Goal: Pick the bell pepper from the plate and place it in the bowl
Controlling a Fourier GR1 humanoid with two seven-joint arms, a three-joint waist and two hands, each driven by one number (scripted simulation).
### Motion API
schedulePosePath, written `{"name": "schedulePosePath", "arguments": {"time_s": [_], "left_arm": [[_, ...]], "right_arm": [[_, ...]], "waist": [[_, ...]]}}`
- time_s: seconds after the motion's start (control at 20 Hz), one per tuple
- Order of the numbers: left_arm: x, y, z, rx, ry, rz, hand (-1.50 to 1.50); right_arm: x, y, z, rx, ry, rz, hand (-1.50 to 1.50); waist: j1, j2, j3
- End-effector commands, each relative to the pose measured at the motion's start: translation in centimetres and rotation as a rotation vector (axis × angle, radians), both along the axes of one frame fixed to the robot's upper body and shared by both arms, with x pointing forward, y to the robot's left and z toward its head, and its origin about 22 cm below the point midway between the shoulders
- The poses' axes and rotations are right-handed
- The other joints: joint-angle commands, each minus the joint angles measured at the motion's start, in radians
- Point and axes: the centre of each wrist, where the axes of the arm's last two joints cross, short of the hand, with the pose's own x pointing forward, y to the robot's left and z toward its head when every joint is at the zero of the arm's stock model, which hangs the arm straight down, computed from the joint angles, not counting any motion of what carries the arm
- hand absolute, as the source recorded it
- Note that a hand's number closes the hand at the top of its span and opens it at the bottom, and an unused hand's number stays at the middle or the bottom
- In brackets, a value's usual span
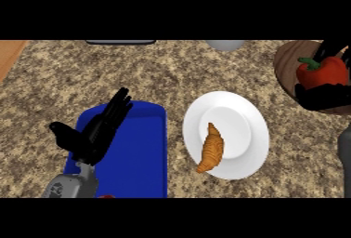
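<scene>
A red bell pepper (323, 73) with a green stem is at the far right, over the brown plate (286, 59). My right hand (322, 98) is curled round it, with black fingers (334, 48) above and the palm below, hiding its lower part. Whether the pepper touches the plate's surface I cannot tell. The blue tray (140, 153) lies at the lower left with a small red bit visible on it. My left hand (93, 135) rests open over the blue tray's left edge, fingers pointing up and away.
A white plate (237, 109) with a brown croissant (211, 148) sits between the blue tray and the brown plate. A grey round object (225, 44) and a dark flat item (120, 42) lie at the counter's far edge. A small red bit (106, 196) shows at the bottom.
</scene>
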Motion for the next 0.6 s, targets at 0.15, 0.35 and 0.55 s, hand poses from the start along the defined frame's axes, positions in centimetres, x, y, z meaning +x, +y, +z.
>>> {"name": "schedulePosePath", "arguments": {"time_s": [0.15, 0.35, 0.55], "left_arm": [[-1.2, 0.0, -0.1, 0.014, 0.004, 0.005, 0.00], [-0.8, 0.4, -0.3, 0.000, 0.001, 0.008, 0.00], [-0.1, -2.8, 1.0, 0.013, -0.004, -0.033, 0.00]], "right_arm": [[3.5, -5.6, 0.3, 0.045, -0.047, -0.044, 1.50], [6.9, -8.4, -3.1, 0.073, -0.054, -0.056, 1.50], [9.7, -10.6, -3.4, 0.052, -0.066, -0.067, 1.50]], "waist": [[0.004, 0.002, -0.001], [0.011, 0.007, -0.001], [0.014, 0.008, -0.001]]}}
